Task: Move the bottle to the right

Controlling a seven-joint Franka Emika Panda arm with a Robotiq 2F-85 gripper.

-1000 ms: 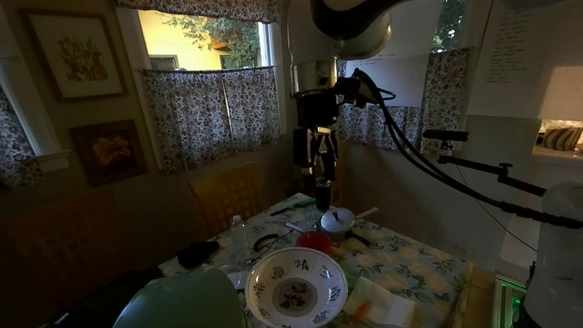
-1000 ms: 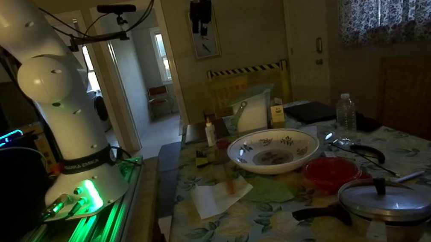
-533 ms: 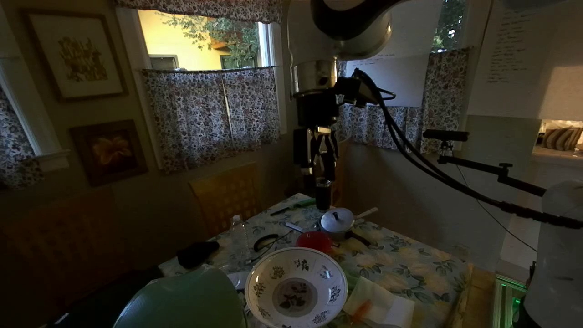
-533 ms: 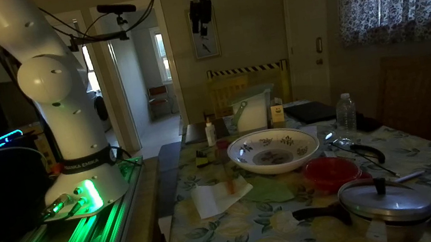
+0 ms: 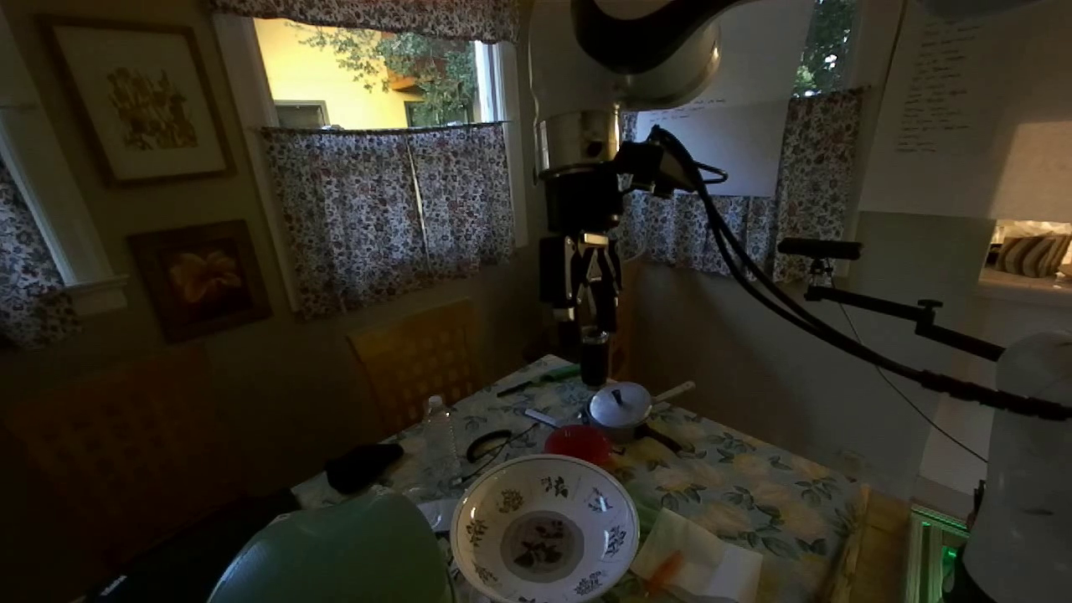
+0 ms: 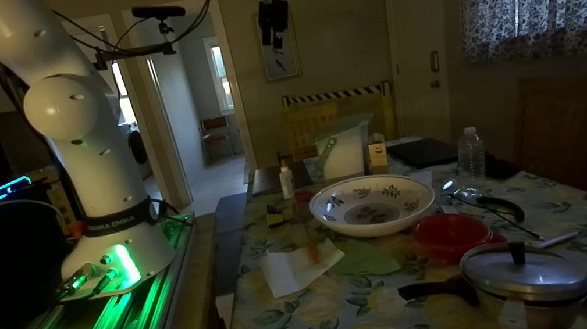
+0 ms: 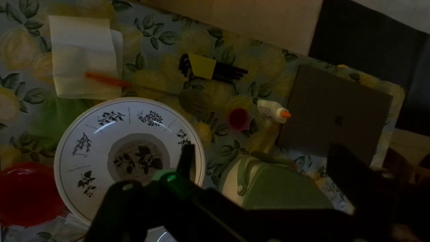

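Observation:
Two bottles stand on the flowered table. A clear plastic bottle (image 5: 440,440) is upright by the far edge; it also shows in an exterior view (image 6: 471,157), behind the black-handled tool. A small white glue bottle with an orange tip (image 6: 287,182) stands left of the green-lidded bin; it shows in the wrist view (image 7: 271,110) beside the laptop. My gripper (image 6: 273,41) hangs high above the table, pointing down, touching nothing. In the wrist view the fingers (image 7: 262,151) are wide apart with nothing between them. The clear bottle is not clearly visible there.
A large patterned bowl (image 6: 377,228) sits mid-table, with a red bowl (image 6: 452,236) and a lidded pot (image 6: 526,281) nearby. The green-lidded bin (image 7: 285,188) and a closed laptop (image 7: 336,114) are beyond it. A spatula (image 7: 107,80) and yellow-held hex keys (image 7: 202,66) lie near the edge.

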